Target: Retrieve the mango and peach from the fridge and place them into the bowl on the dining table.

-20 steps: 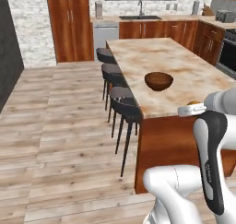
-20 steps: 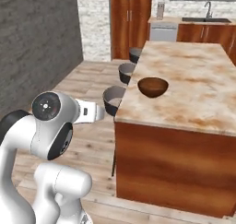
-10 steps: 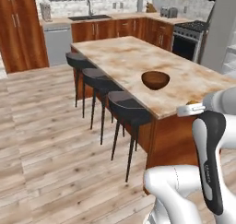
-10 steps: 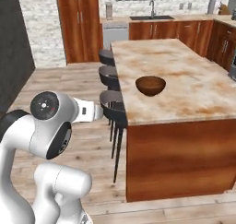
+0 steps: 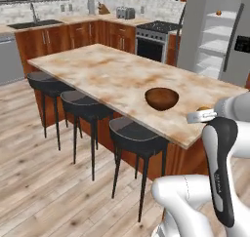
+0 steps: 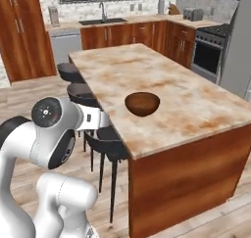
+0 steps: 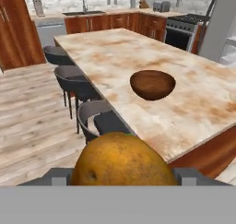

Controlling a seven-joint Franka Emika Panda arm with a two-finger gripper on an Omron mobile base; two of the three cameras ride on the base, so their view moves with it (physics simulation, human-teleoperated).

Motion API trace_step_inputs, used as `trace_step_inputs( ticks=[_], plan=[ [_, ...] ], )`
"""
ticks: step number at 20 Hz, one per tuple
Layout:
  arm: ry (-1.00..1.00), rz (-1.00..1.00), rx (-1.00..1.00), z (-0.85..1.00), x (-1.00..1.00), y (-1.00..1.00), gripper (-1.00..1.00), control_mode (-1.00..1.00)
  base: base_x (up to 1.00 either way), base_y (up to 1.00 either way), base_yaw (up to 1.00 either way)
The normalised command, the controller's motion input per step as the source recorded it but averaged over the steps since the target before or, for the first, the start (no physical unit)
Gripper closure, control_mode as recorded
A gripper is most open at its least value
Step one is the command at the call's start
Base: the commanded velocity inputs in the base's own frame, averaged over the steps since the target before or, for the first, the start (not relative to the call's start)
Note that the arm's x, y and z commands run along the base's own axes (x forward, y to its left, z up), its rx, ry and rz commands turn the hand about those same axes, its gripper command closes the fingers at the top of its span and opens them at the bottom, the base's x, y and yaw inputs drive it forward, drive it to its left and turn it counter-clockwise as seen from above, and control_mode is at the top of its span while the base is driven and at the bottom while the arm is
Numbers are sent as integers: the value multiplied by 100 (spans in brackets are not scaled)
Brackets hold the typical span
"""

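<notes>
Brown wooden bowl sat on the marble dining table, the fridge open behind. From the right, three stools lined its edge. Hand view: gripper clasped the mango.

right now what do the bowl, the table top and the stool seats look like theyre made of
Bowl: looks like turned wood, dark brown with a lighter inside and a soft sheen. Table top: polished marble by the look, beige with rust veining. Stool seats: grey-black and matte, perhaps padded vinyl or plastic; the render leaves that open.
</notes>
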Motion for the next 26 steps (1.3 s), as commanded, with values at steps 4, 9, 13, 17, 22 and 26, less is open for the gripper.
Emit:
trace_step_inputs(
  ticks=[4,9,13,17,22,26],
  plan=[
    [0,0,0,0,0,0,100,100,89,47,-49],
    [0,0,0,0,0,0,100,100,97,52,-49],
    [0,0,0,0,0,0,100,100,90,53,-45],
    [0,0,0,0,0,0,100,100,68,28,-35],
    [0,-17,-5,-12,39,0,100,-100,25,3,-12],
    [0,-26,-6,-21,77,0,100,-100,0,0,0]
  ],
)
